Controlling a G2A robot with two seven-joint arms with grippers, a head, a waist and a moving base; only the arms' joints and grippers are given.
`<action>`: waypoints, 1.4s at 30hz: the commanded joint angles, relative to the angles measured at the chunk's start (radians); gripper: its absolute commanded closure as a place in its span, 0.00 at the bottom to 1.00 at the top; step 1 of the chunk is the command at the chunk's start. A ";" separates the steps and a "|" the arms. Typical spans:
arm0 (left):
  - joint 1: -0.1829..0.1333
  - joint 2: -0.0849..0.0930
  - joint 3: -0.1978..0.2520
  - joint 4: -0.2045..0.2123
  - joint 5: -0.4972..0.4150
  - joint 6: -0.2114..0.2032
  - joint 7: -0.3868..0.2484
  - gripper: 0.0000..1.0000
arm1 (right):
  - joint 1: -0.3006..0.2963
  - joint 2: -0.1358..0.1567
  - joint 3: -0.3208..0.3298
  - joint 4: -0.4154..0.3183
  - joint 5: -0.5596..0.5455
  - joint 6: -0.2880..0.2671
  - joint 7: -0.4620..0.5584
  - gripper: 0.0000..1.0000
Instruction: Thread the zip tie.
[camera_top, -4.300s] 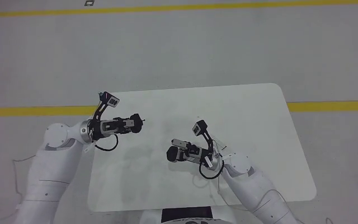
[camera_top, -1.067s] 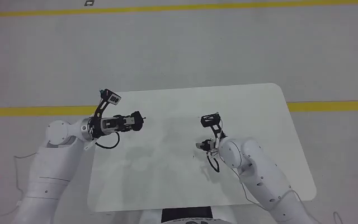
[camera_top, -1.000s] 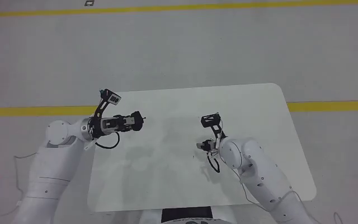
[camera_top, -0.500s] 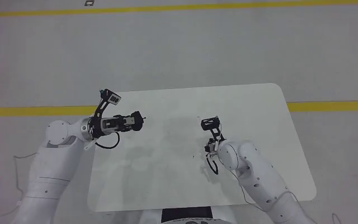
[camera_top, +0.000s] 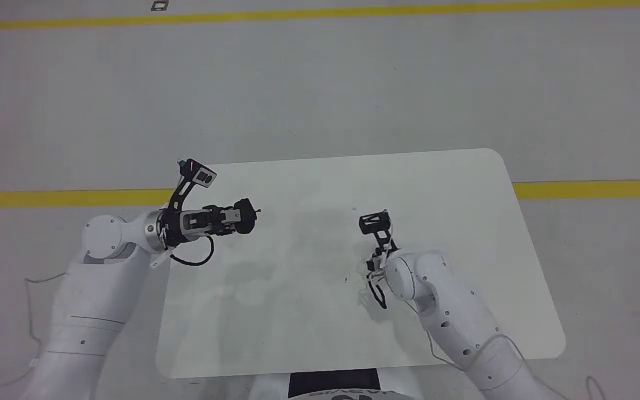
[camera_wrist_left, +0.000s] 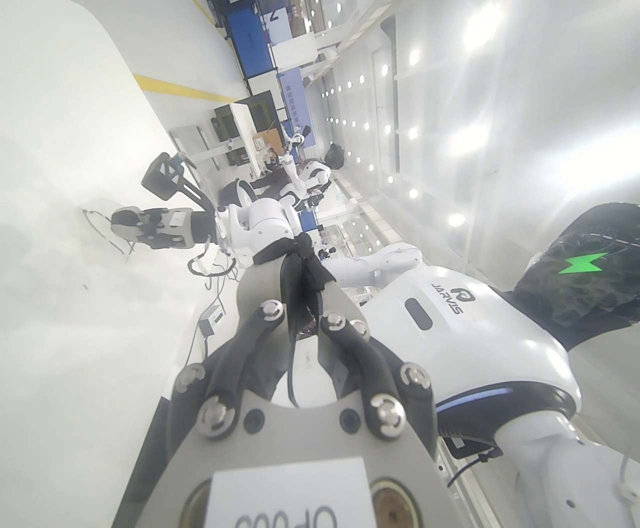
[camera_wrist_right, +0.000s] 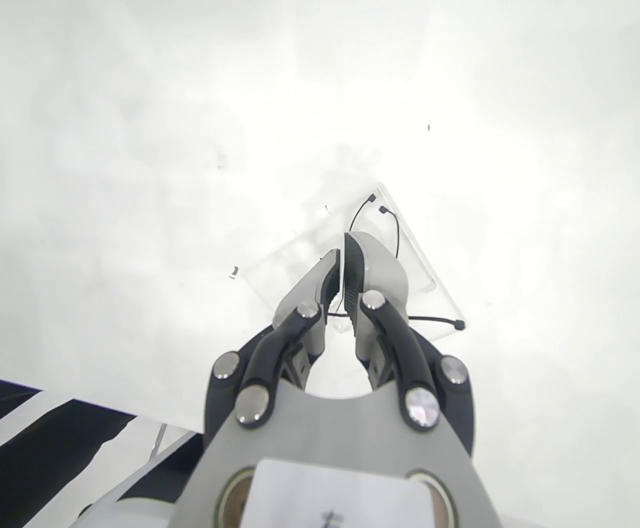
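since the earlier frames the right arm has swung round. its tool, which pointed across the surface (camera_top: 450, 200) toward the other arm, now points down over a clear tray (camera_wrist_right: 417, 260) near the middle. the left arm has kept its place at the far left edge.

the left tool (camera_wrist_left: 300, 252) is closed, raised above the surface. it pinches what looks like a black zip tie (camera_wrist_left: 291, 345), a thin strand running back between its fingers.

the right tool (camera_wrist_right: 342, 252) is almost closed, with only a slit between the pads, and its tips are right at the tray. loose ties (camera_wrist_right: 398, 232) lie in the tray. one curves just beyond the tips and a flat tie (camera_wrist_right: 430, 318) passes behind the fingers.

this looks like the fetching step, with the right tool at the tray while the left waits with its own tie. next it would need a sure pinch on one strand without dragging its neighbours, then a lift toward the left tool.

whether the right pads already grip a strand cannot be told, since the fingers cover the contact. the end of the held tie is lost in a dark clump at the left fingertips.
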 joint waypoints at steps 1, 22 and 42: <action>0.000 0.000 0.000 0.000 0.000 0.000 0.000 1.00 | 0.001 -0.005 -0.002 0.009 -0.014 0.000 0.004 0.90; 0.000 0.000 0.000 0.000 0.000 0.000 0.000 1.00 | 0.004 -0.049 -0.023 0.045 -0.117 0.000 0.034 0.84; 0.000 0.000 0.000 0.000 0.000 0.000 0.000 1.00 | 0.022 -0.080 -0.042 0.092 -0.179 0.000 0.052 1.00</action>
